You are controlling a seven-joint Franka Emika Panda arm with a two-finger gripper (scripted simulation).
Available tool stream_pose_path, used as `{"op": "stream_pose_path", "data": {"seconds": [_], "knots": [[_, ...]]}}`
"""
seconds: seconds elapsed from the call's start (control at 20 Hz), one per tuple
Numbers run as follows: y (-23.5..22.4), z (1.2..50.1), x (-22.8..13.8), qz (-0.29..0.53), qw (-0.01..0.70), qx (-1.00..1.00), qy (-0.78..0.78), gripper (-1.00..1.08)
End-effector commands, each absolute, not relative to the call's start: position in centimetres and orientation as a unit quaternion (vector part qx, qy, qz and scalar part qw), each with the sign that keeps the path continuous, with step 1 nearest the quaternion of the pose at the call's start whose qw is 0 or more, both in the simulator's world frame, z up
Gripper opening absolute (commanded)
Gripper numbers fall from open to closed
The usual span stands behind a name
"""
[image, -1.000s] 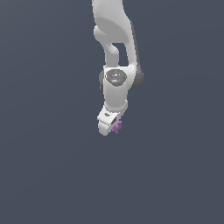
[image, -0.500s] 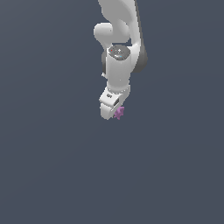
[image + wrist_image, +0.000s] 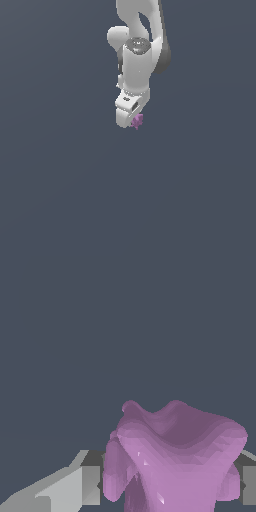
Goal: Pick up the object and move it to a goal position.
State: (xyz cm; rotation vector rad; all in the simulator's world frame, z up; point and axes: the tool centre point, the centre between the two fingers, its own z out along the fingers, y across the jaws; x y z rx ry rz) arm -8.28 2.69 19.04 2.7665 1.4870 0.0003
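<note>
The object is a tiny pinkish-purple spiky lump with short knobs. It sticks out at the tip of my white gripper, which hangs from the arm in the upper middle of the exterior view. The gripper is shut on the object and holds it in the air. In the wrist view the object fills the space between the two grey fingers and the picture's edge cuts off most of the right finger. No goal marker shows in either view.
The white arm comes down from the top edge of the exterior view. Around it there is only a plain dark grey-blue background, with no other objects or edges in view.
The arm and gripper have moved upward and a little toward the exterior view's right, carrying the object with them. The grip has not changed.
</note>
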Motion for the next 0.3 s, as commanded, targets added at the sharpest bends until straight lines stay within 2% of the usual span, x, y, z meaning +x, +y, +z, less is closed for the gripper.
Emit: {"op": "stream_pose_path", "data": {"seconds": [0.0, 0.25], "knots": [[2.73, 19.26, -8.45, 0.0, 0.0, 0.881, 0.473, -1.0], [2.71, 19.14, -8.28, 0.0, 0.0, 0.881, 0.473, -1.0]]}}
